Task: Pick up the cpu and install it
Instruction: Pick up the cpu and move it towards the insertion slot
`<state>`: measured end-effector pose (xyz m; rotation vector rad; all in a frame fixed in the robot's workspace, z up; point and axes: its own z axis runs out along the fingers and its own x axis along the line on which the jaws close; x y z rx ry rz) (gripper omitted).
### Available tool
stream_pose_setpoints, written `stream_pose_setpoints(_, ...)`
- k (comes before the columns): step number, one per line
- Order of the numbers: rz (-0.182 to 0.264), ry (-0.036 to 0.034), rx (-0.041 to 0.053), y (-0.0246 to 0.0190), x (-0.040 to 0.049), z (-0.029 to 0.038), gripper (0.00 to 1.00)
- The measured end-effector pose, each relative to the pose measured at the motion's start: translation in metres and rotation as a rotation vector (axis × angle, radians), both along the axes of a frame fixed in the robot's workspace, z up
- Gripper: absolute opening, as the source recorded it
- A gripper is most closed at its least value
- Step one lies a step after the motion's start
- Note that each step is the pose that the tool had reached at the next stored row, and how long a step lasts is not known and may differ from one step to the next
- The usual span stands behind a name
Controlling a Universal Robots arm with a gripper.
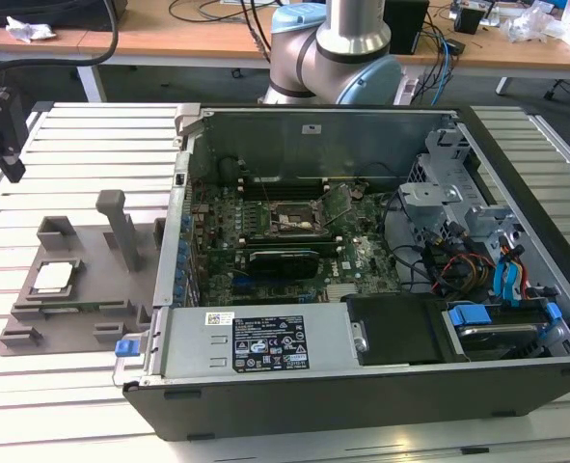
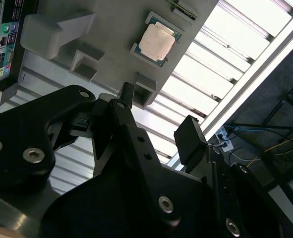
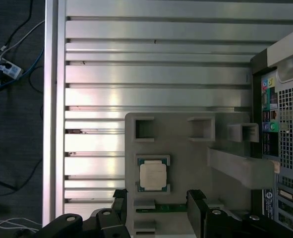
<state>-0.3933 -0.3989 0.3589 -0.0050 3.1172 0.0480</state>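
The pincer is empty, its 2 dark fingers standing apart with open air between them. It hangs above the near edge of the grey tray, touching nothing.

The cpu lies just beyond the fingertips, flat in its shallow tray recess, silvery top up. In the first wrist view it sits almost in line with the gap between the 2 fingers, so by my judgement the relation that matters is a short reach forward and down. In the second wrist view the chip lies well past the fingertips. It is square, so it has no long axis; its edges run square to the tray's sides.

In the exterior view, tray and cpu rest on the slatted metal counter at the exterior view's left, beside the open computer case. The motherboard socket inside is well apart from the chip.

A printed label sits on the case's near cover; its text cannot be made out. Any marking on the cpu's top cannot be made out either.
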Motion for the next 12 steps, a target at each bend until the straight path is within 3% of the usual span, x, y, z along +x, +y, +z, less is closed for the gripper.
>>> stream_pose_setpoints(12, 0.000, 0.0000, 0.0000, 0.0000, 0.0000, -0.0041, 0.60)
